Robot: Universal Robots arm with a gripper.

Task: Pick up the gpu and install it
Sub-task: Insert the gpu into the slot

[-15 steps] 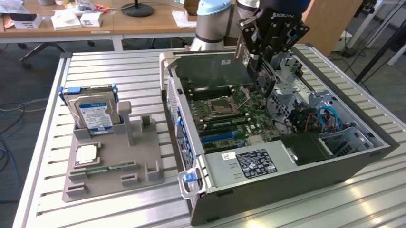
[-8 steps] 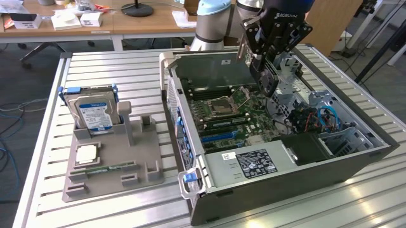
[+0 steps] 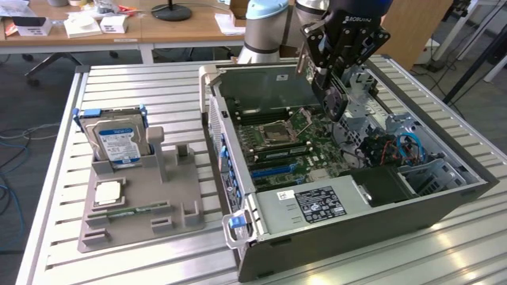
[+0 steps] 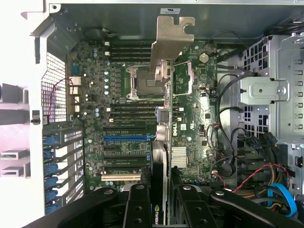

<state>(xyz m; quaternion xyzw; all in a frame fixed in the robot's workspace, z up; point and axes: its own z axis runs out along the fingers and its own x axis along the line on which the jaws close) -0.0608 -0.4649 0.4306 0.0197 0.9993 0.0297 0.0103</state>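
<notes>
My gripper hangs over the open computer case and is shut on the gpu. The dark card hangs edge-down from the fingers, above the motherboard. In the wrist view the gpu appears edge-on between the black fingers. Its silvery bracket points toward the case's far wall. The card lies across the line of the expansion slots and is held above the board, apart from it.
A grey holder tray on the slatted table at the exterior view's left carries a silver hard drive, a square chip and a narrow memory stick. Cables and a drive cage crowd one side of the case.
</notes>
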